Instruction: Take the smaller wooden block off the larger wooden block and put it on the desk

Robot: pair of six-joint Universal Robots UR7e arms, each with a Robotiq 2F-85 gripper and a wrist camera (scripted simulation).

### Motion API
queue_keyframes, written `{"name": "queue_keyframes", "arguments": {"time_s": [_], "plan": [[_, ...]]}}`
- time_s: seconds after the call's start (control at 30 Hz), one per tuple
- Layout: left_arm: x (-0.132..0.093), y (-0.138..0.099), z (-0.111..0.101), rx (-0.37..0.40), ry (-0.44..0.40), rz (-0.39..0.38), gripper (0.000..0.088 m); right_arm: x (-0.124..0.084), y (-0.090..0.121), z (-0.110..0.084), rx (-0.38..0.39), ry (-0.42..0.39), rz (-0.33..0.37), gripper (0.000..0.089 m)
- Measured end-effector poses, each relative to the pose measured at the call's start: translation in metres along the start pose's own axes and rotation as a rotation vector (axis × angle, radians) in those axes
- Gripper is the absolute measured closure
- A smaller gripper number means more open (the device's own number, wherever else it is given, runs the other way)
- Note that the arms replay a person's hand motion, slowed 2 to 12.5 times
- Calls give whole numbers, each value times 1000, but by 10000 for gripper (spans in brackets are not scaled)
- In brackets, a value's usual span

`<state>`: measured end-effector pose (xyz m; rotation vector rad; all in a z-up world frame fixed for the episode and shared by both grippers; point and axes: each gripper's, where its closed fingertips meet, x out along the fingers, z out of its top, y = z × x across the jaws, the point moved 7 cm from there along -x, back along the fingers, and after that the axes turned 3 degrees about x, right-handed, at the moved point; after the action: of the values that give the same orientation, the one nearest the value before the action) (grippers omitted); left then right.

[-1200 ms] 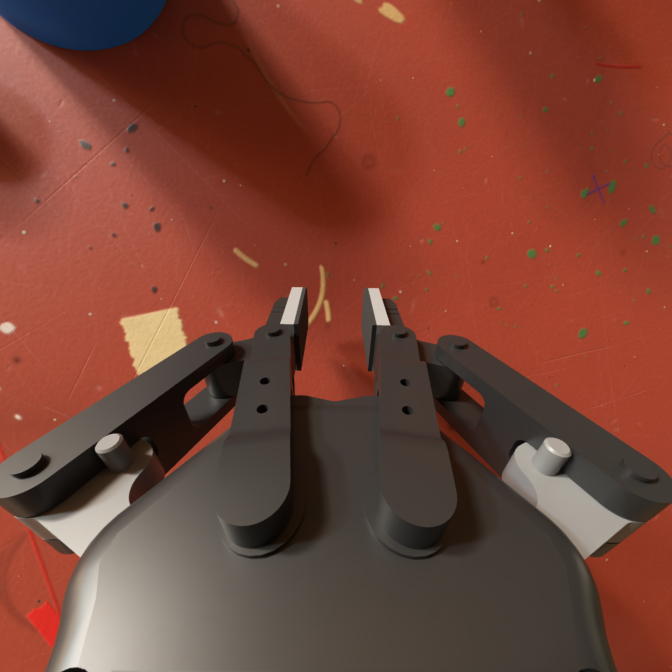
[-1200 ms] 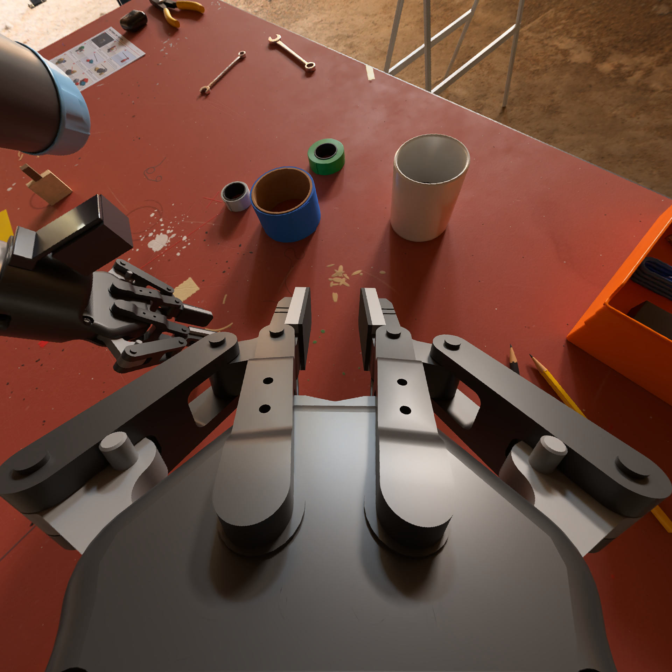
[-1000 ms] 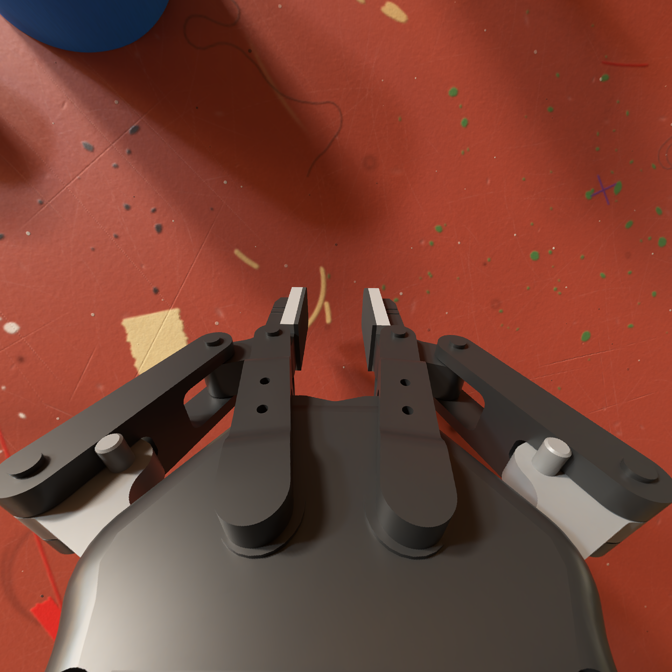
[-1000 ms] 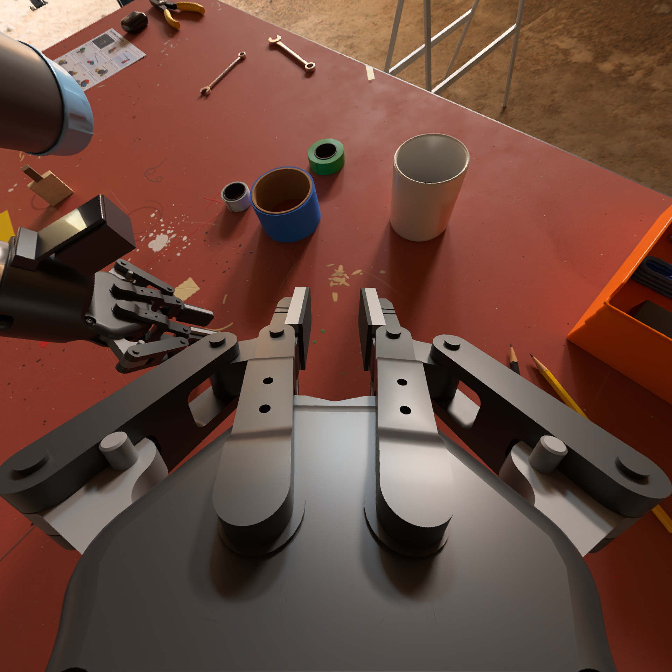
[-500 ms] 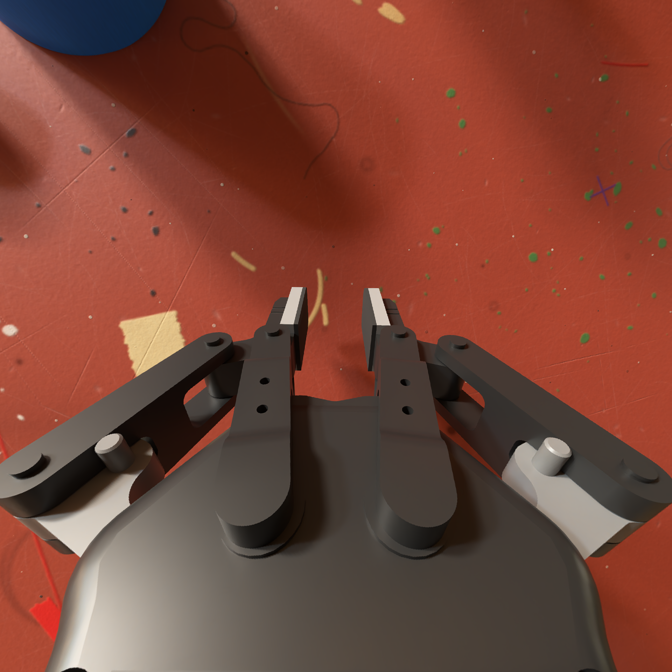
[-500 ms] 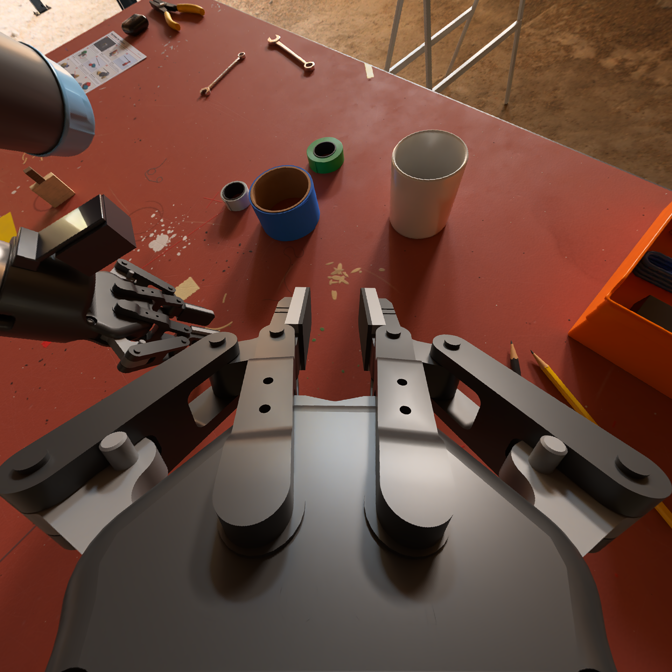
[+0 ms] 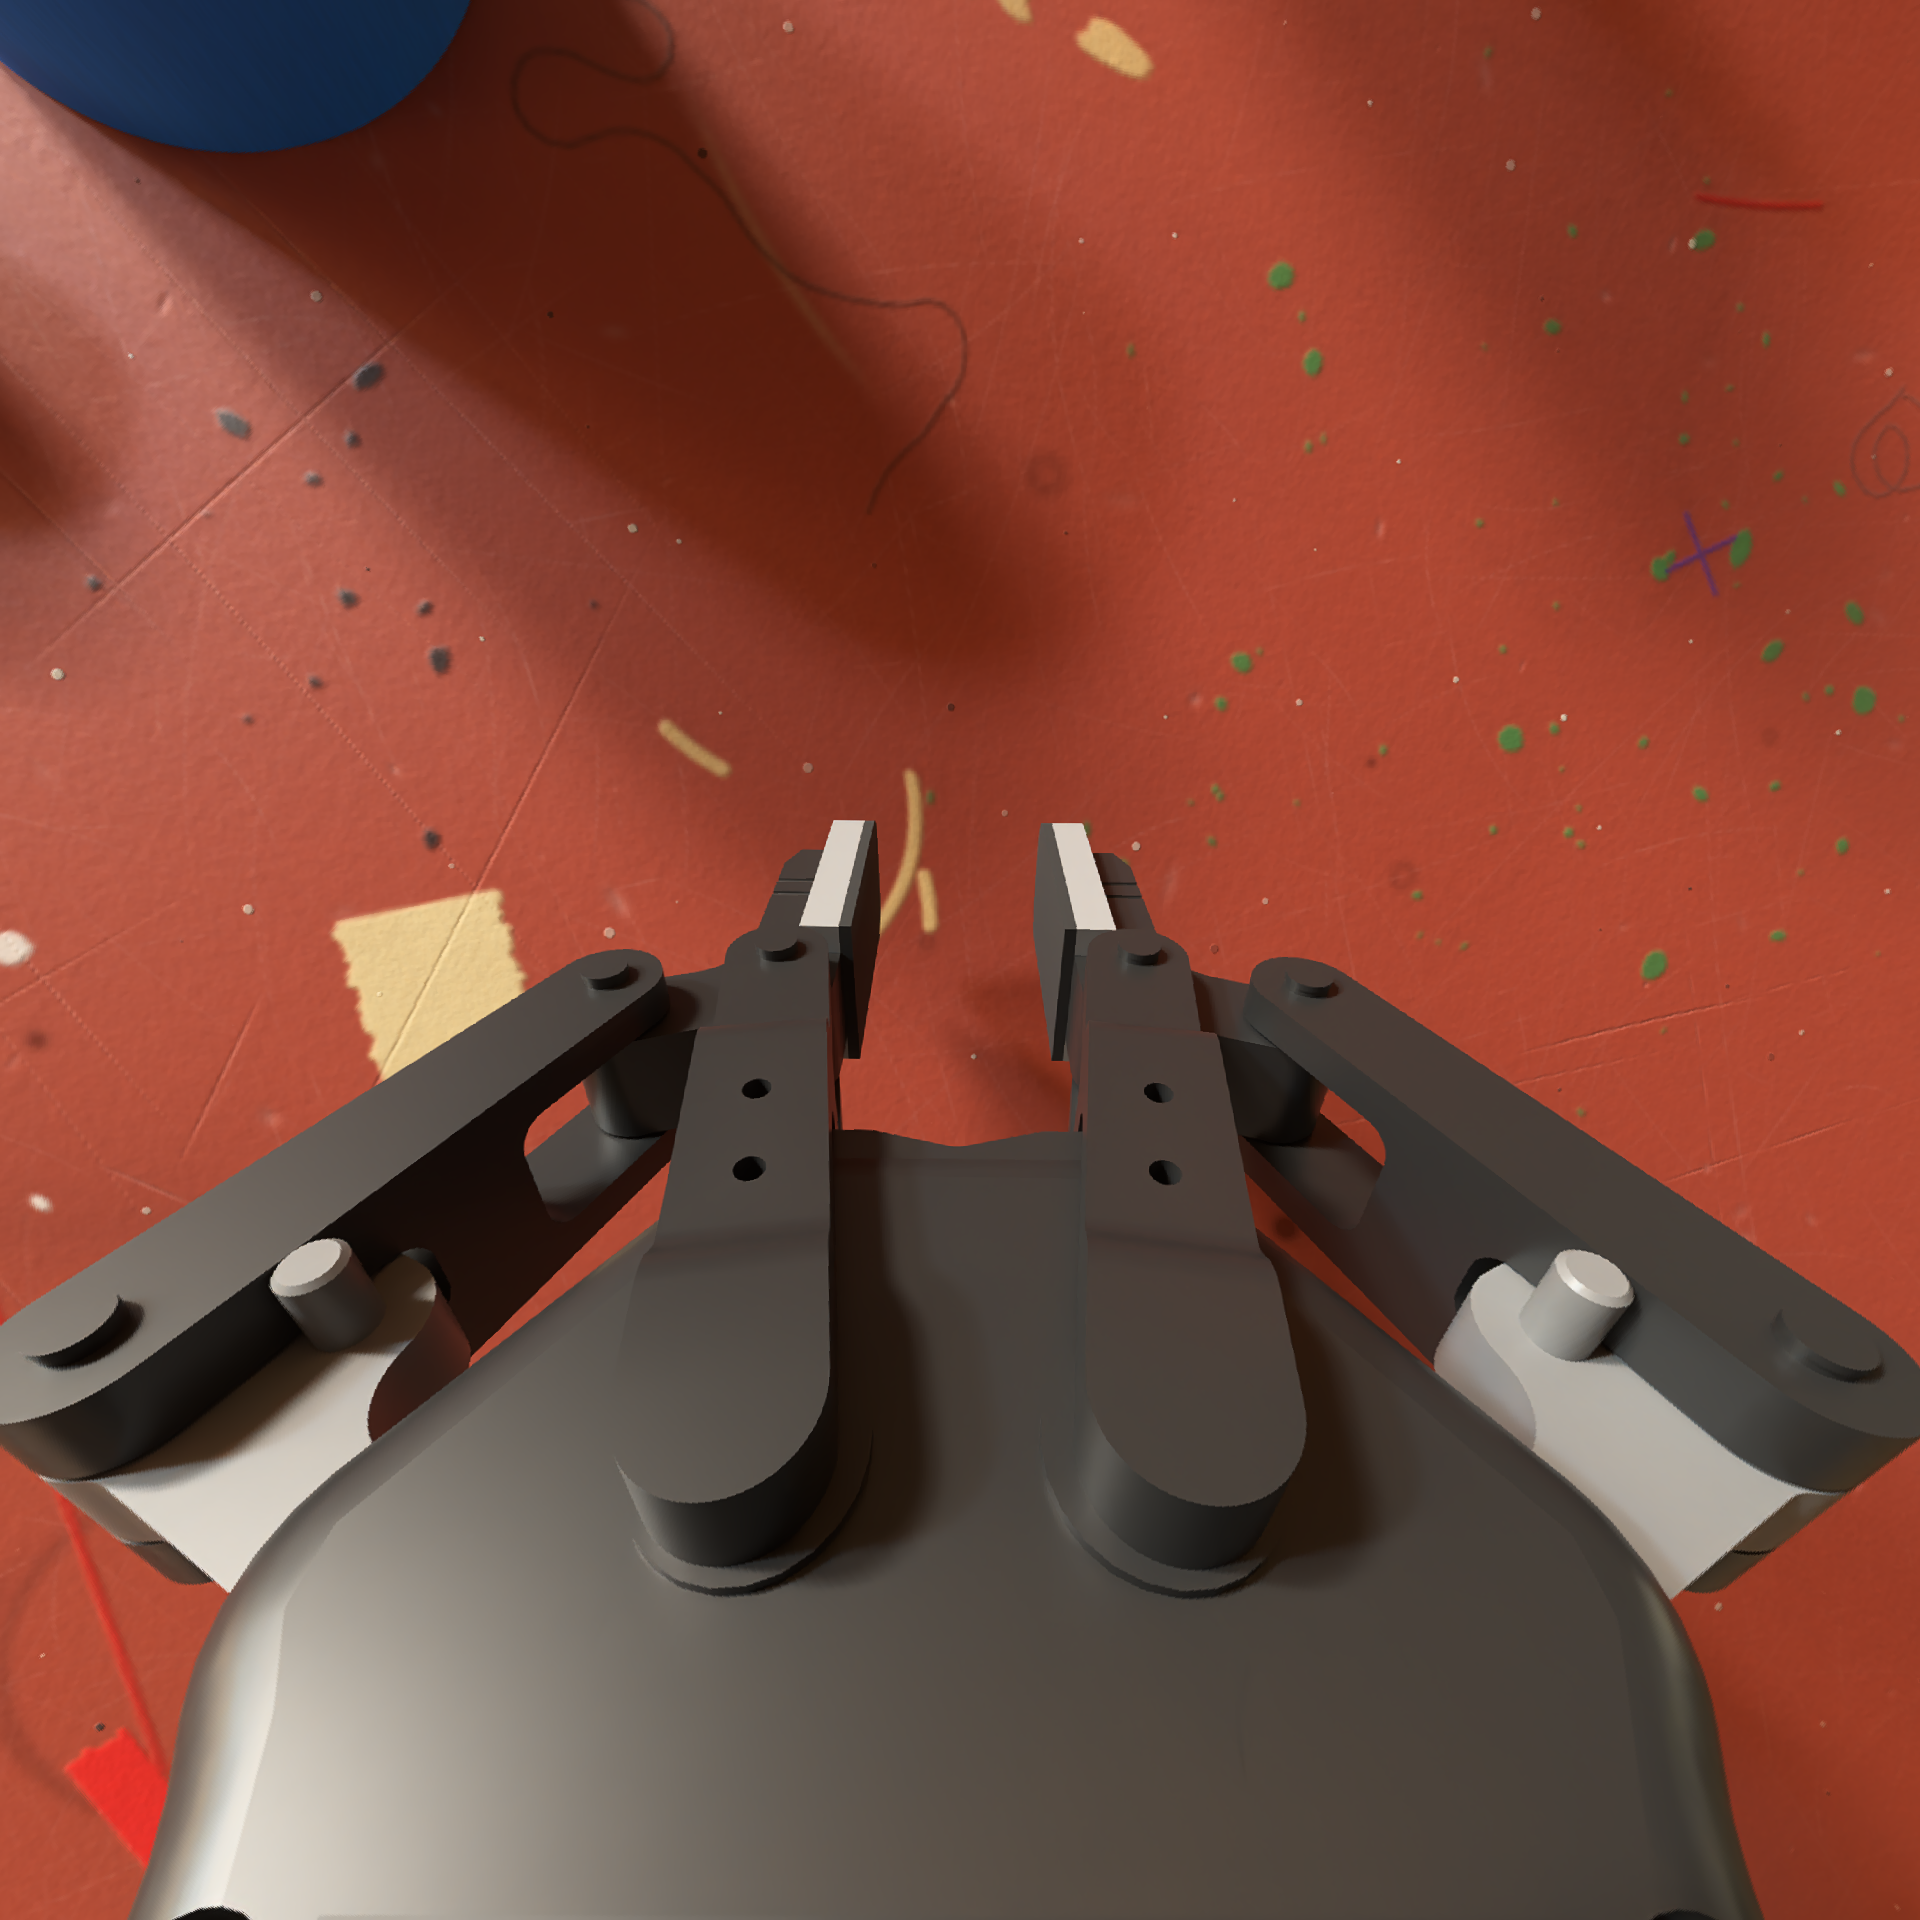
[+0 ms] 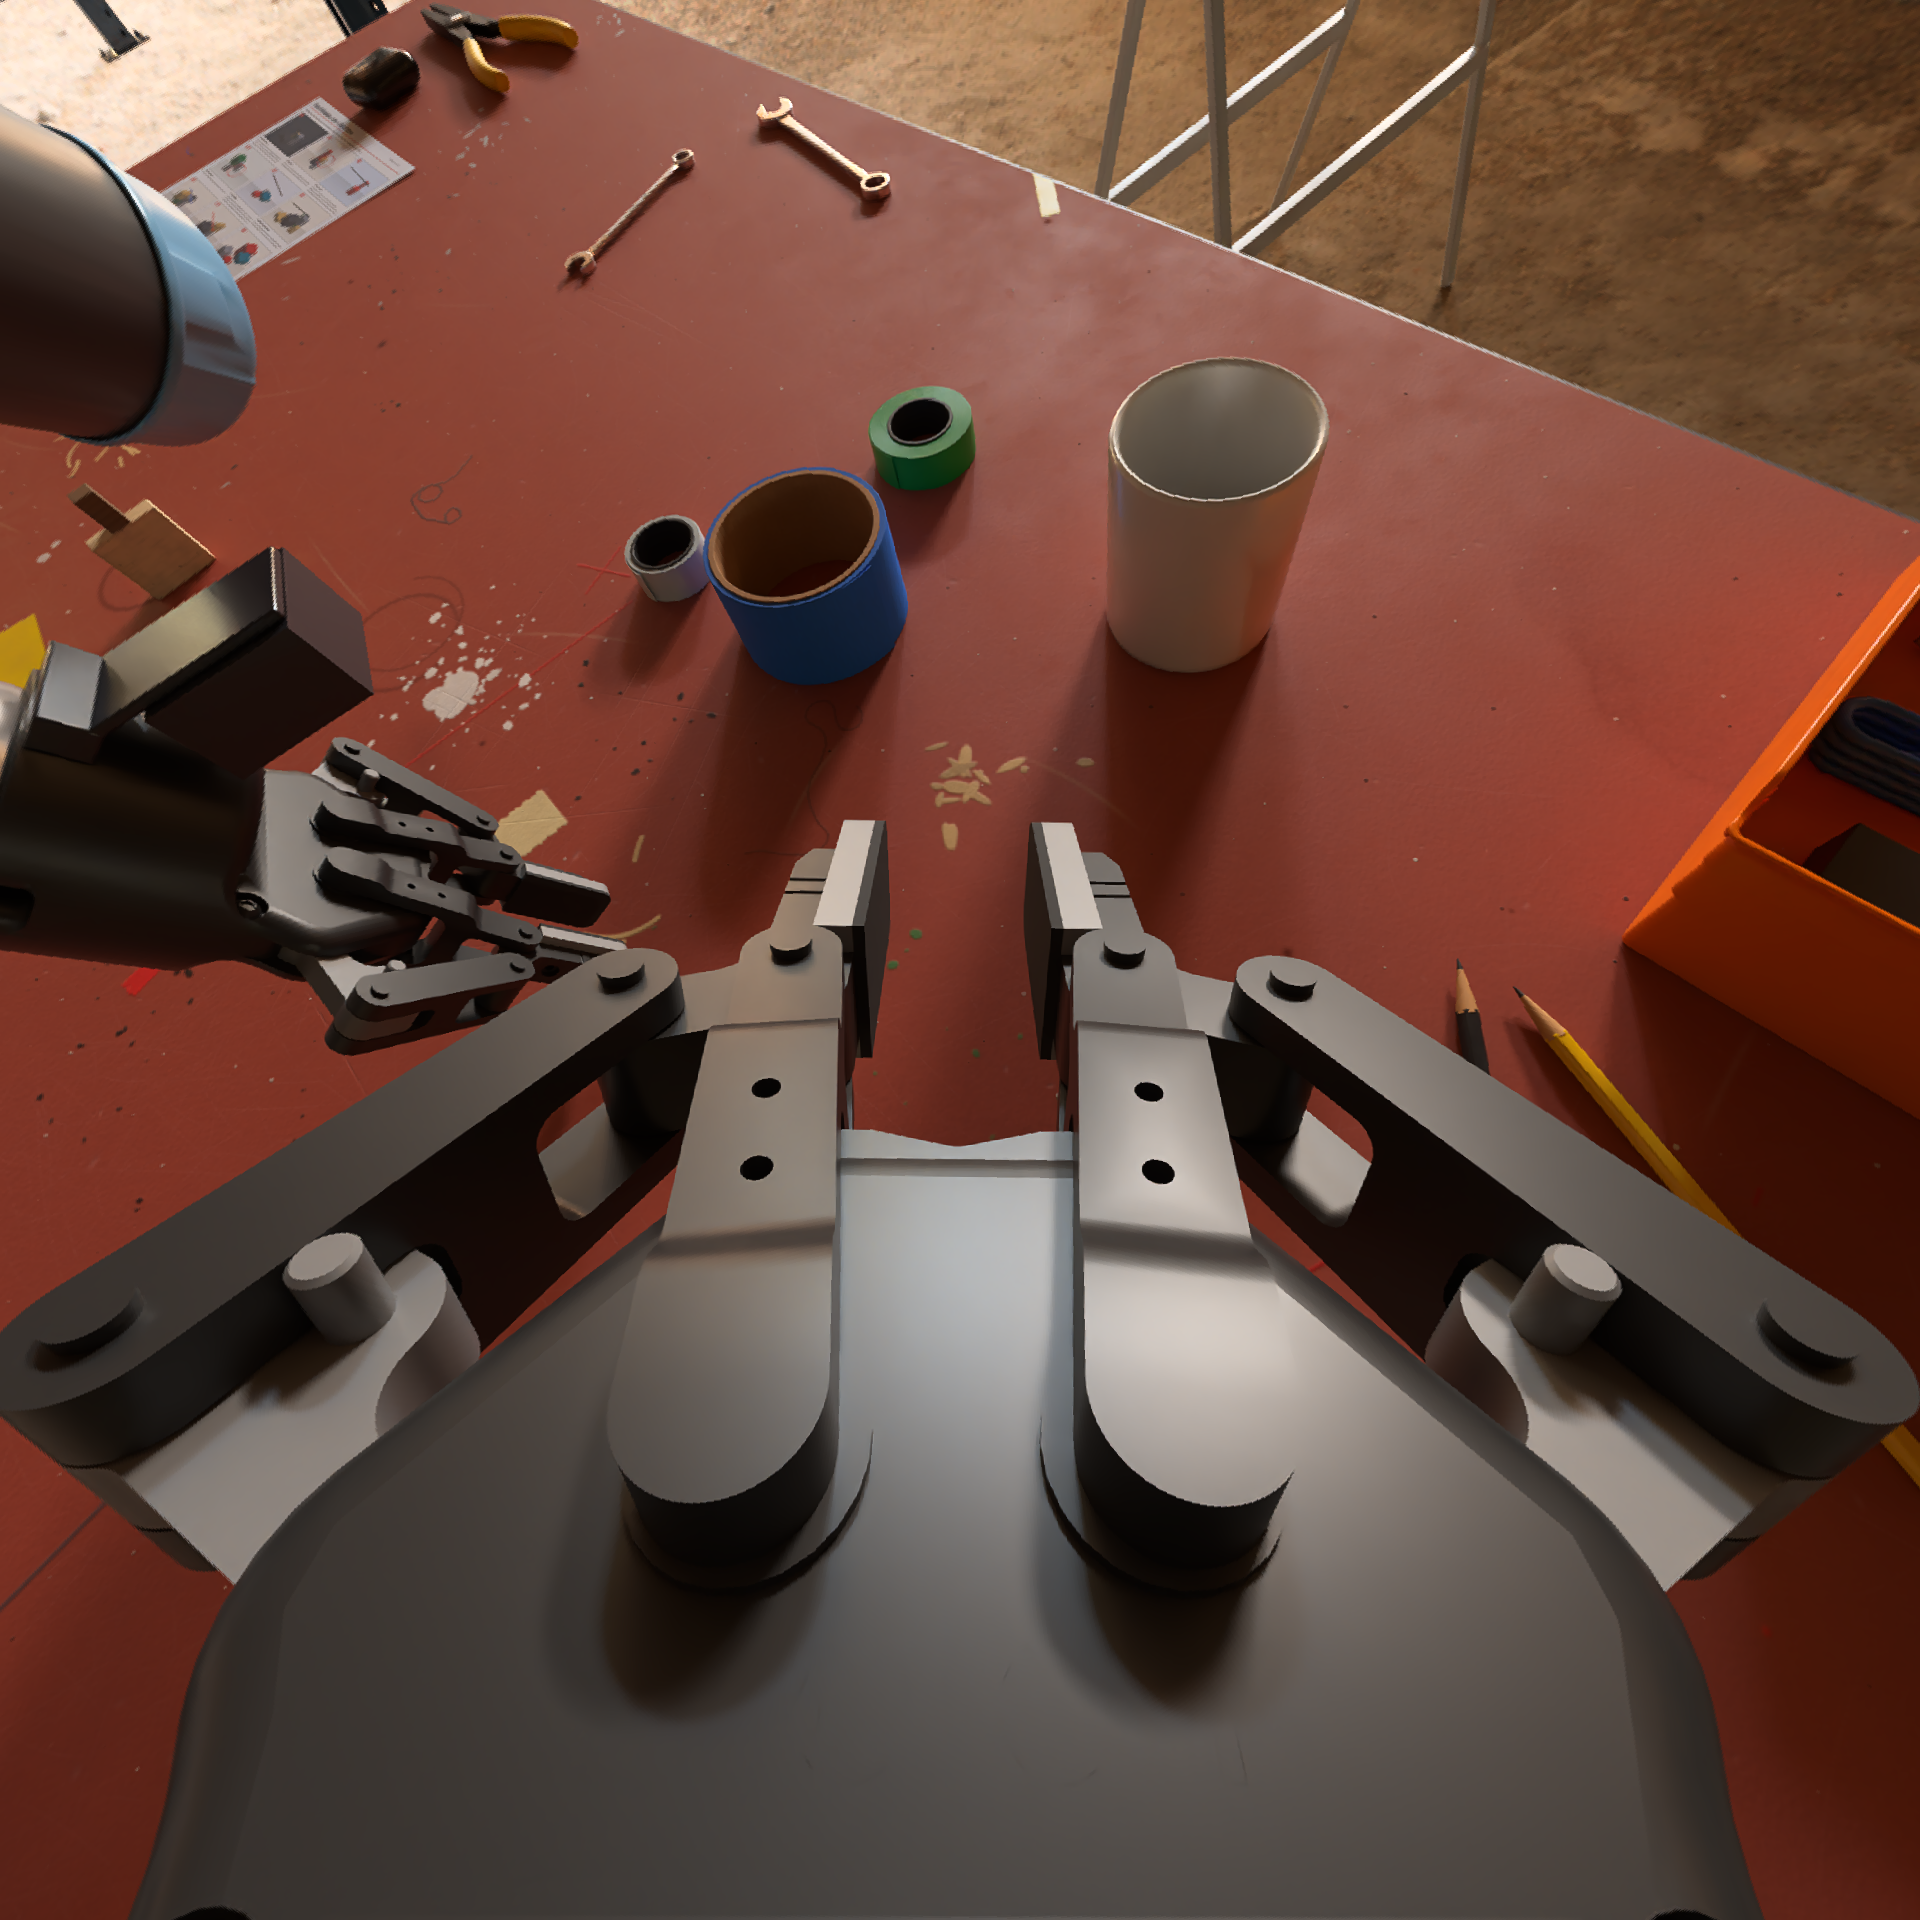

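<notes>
Right wrist view: right pincer (image 8: 956,883) and left pincer (image 8: 582,920) both hang parted, empty; wooden blocks (image 8: 145,540) sit stacked, well apart, unreached.

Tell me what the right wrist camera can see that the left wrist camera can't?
Only the right wrist view shows the white cup, green tape roll, small grey roll, two wrenches, pliers, pencils, orange bin, the wooden blocks far left, and the left gripper from outside.

Only the left wrist view shows close-up green paint specks and a thin dark thread.

Both show the red desk, the blue tape roll, and open, empty fingers.
</notes>
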<state>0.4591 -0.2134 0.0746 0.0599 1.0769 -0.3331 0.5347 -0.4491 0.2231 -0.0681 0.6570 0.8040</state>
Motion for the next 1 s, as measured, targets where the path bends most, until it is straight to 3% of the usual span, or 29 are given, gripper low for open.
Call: {"name": "queue_keyframes", "arguments": {"time_s": [0.3, 0.57, 1.0], "plan": [[0, 1, 0, -8, 3, -22, 582, -1, -2, -1, 5, 2, -3, 654], [-3, 3, 2, 0, -17, -3, 471, -1, -4, -2, 22, 4, -8, 657], [-30, 13, 13, 65, -192, 112, 437, -2, -5, 0, 48, -20, -4, 663]]}}
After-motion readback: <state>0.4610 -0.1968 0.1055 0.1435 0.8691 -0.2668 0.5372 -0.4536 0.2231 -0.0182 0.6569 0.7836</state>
